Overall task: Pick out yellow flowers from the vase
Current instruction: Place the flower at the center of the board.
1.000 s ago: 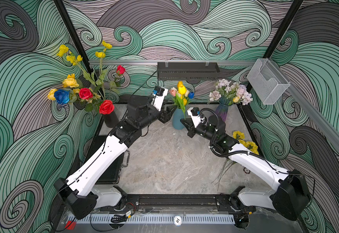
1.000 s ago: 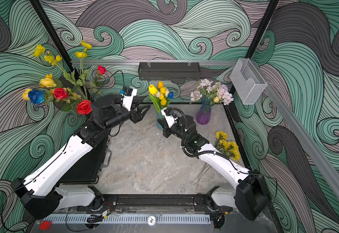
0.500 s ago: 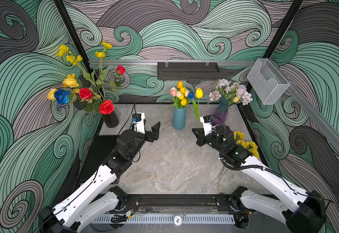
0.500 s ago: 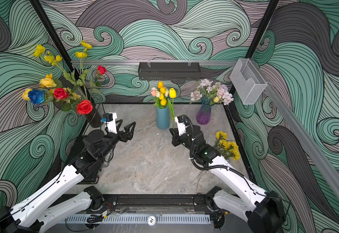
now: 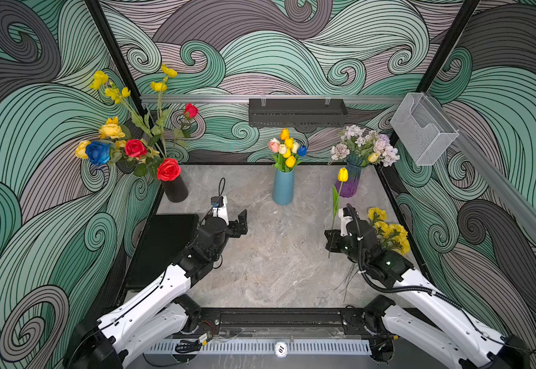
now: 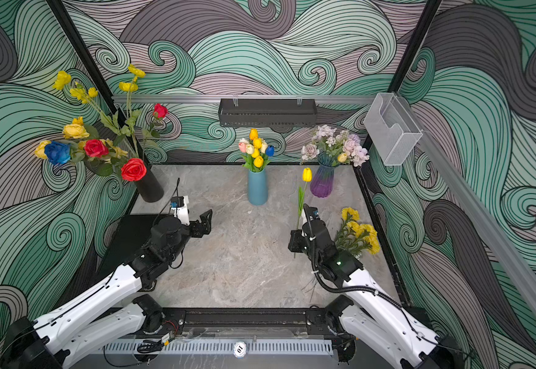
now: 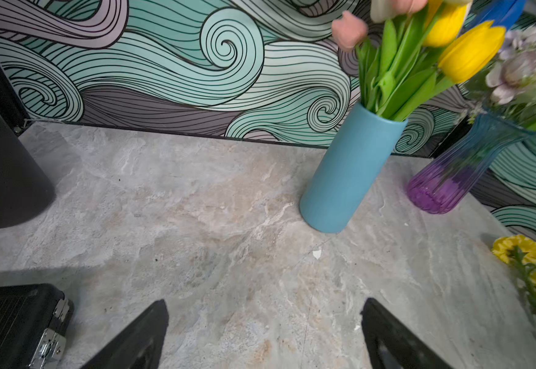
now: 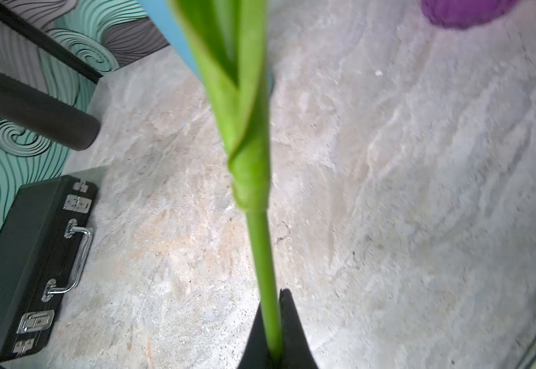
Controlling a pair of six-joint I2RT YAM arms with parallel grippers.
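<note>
My right gripper (image 5: 332, 238) (image 6: 296, 238) (image 8: 273, 308) is shut on the green stem (image 8: 262, 249) of a yellow tulip. Its bloom (image 5: 342, 174) (image 6: 307, 174) stands upright above the table, in front of the purple vase. The blue vase (image 5: 283, 191) (image 6: 257, 187) (image 7: 349, 172) at the back middle holds more yellow tulips (image 5: 289, 151) among pink, white and blue ones. Yellow pom-pom flowers (image 5: 388, 230) (image 6: 361, 231) (image 7: 522, 250) lie on the table by the right wall. My left gripper (image 5: 242, 223) (image 6: 205, 222) (image 7: 265, 319) hangs open and empty, left of the blue vase and nearer the front.
A purple glass vase (image 5: 349, 183) of pale blooms stands at the back right. A black vase (image 5: 174, 190) with red, blue and yellow roses stands at the back left. A black case (image 5: 161, 246) (image 8: 33, 255) lies along the left edge.
Both arms pulled back from the blue vase toward the front. The right one carried a yellow tulip out of it and to the right. The left jaws opened wider.
</note>
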